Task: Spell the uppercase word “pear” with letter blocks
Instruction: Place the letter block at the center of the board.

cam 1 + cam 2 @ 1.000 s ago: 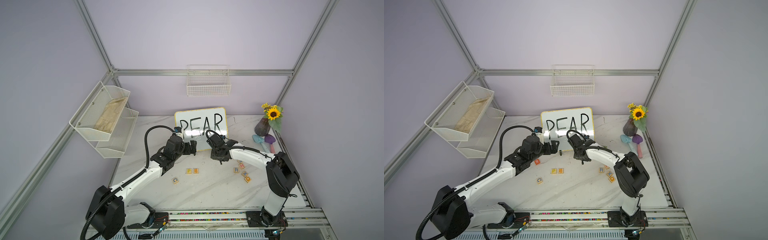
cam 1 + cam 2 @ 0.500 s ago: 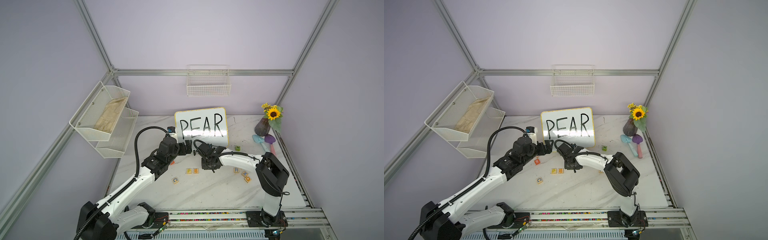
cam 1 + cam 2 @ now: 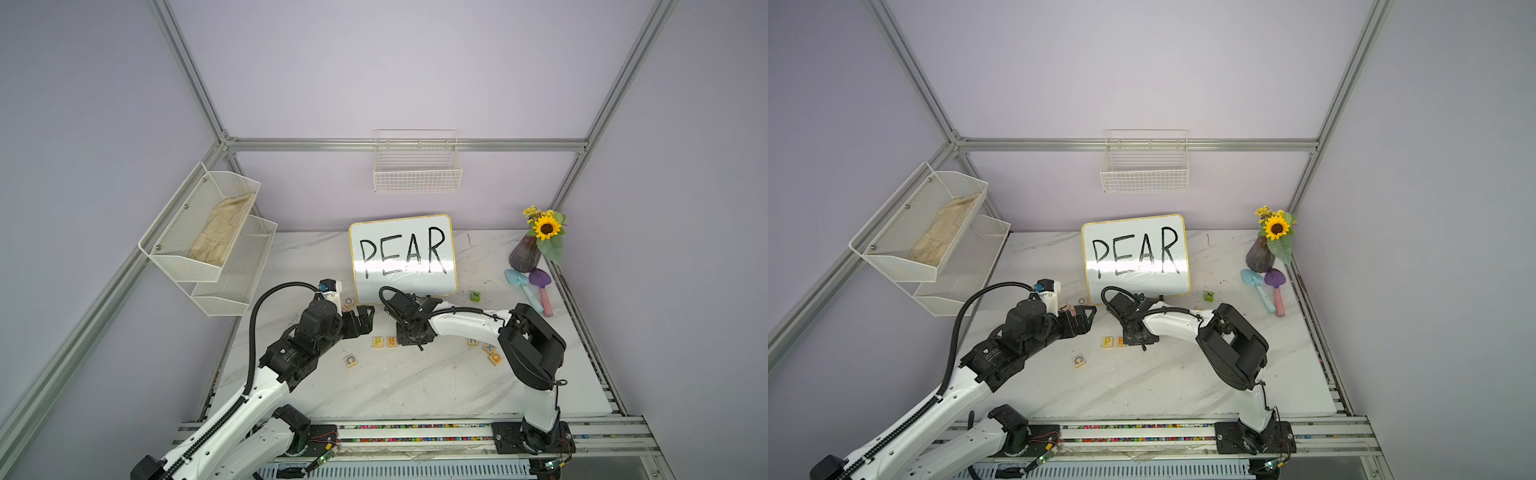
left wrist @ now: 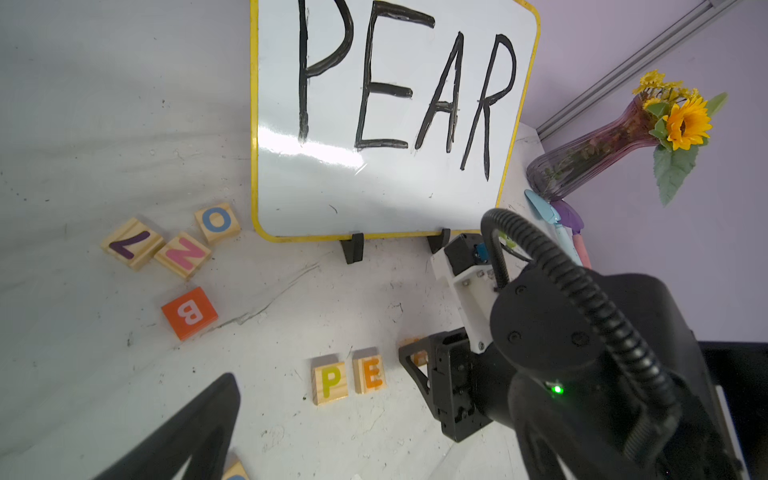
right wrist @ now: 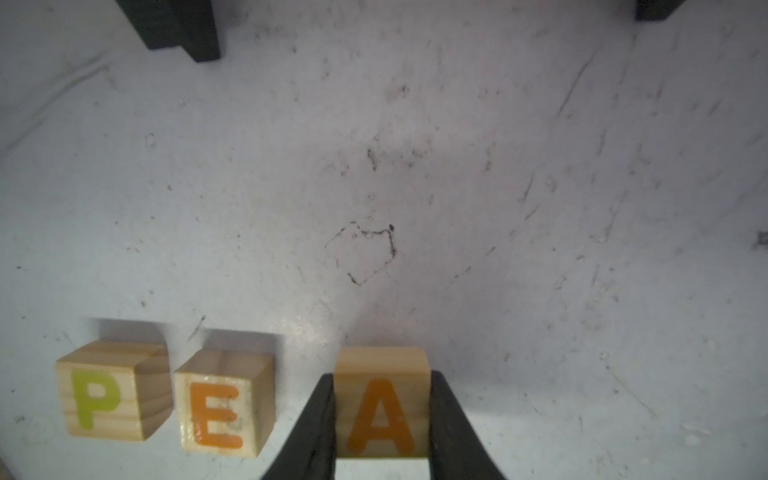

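Observation:
The yellow P block (image 3: 377, 341) and the orange E block (image 3: 391, 341) lie side by side on the white table, also seen in the right wrist view as P (image 5: 106, 392) and E (image 5: 220, 405). My right gripper (image 3: 411, 338) points down just right of the E, shut on the orange A block (image 5: 381, 409), its black fingers (image 5: 322, 419) pressed on both sides. A small gap separates A from E; I cannot tell whether A rests on the table. The bluish R block (image 3: 472, 341) lies farther right. My left gripper (image 3: 361, 318) hovers open and empty, left of the row.
The whiteboard (image 3: 402, 257) reading PEAR stands behind the row. Spare blocks: C (image 3: 350, 360), X (image 3: 489, 348), Q (image 3: 495, 358), green N (image 3: 476, 296), orange B (image 4: 190, 312), O (image 4: 217, 221). Vase with sunflower (image 3: 525, 257) and toy shovels (image 3: 536, 286) are back right; wire racks (image 3: 208, 241) left.
My right gripper has come forward and down with the A block, ending beside the E. My left arm has drawn back a little to the left, still open.

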